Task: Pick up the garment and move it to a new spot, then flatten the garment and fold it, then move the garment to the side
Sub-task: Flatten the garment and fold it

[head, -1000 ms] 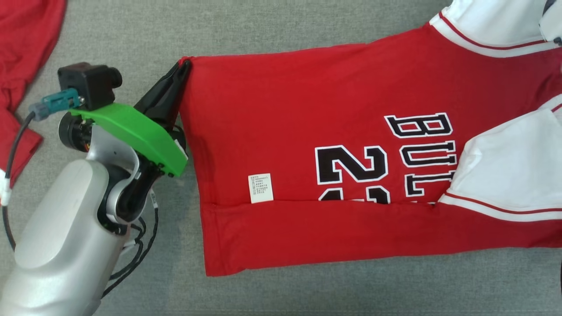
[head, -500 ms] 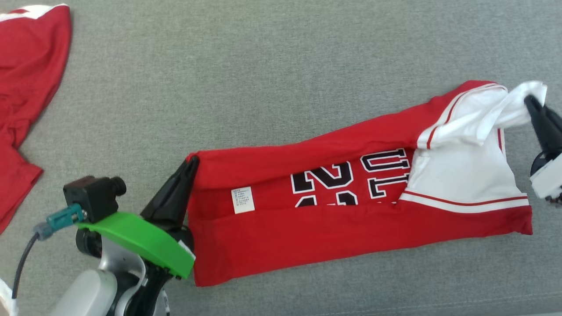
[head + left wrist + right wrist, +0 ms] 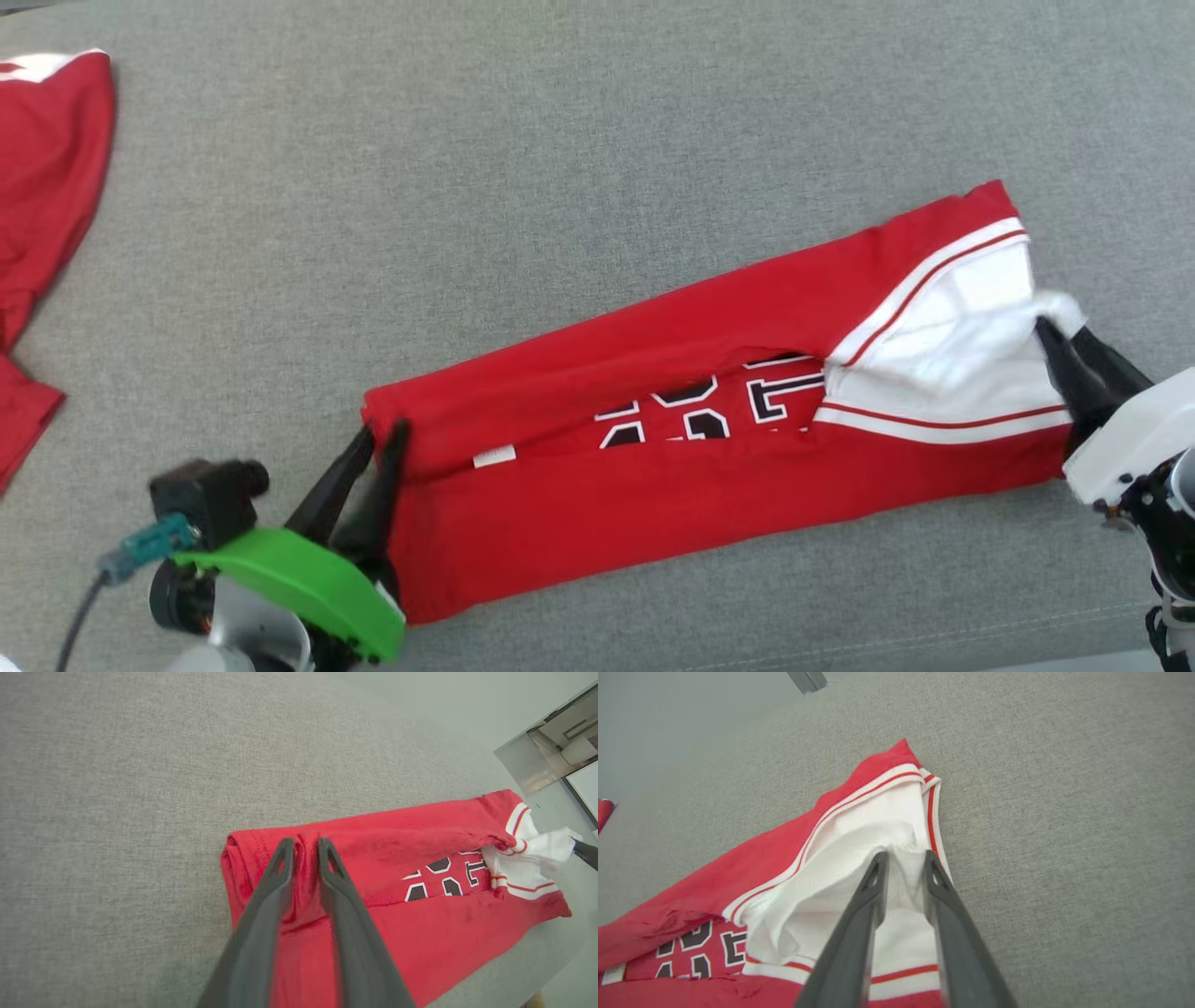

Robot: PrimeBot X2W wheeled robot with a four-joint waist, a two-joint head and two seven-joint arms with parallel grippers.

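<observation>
Two garments on head cam: folded jersey (image 3: 653, 509), red top (image 3: 47, 187) far L.

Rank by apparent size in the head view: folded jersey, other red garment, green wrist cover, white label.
Largest first:
Folded jersey
Other red garment, cropped at the edge
Green wrist cover, nearer camera, so unsure
White label

We see the garment (image 3: 653, 504), a red jersey with white, red-striped trim and black-and-white lettering, folded lengthwise into a long narrow band with both long edges turned in over the print, lying slantwise on the grey bench (image 3: 560, 187), its white end rumpled at our right.
</observation>
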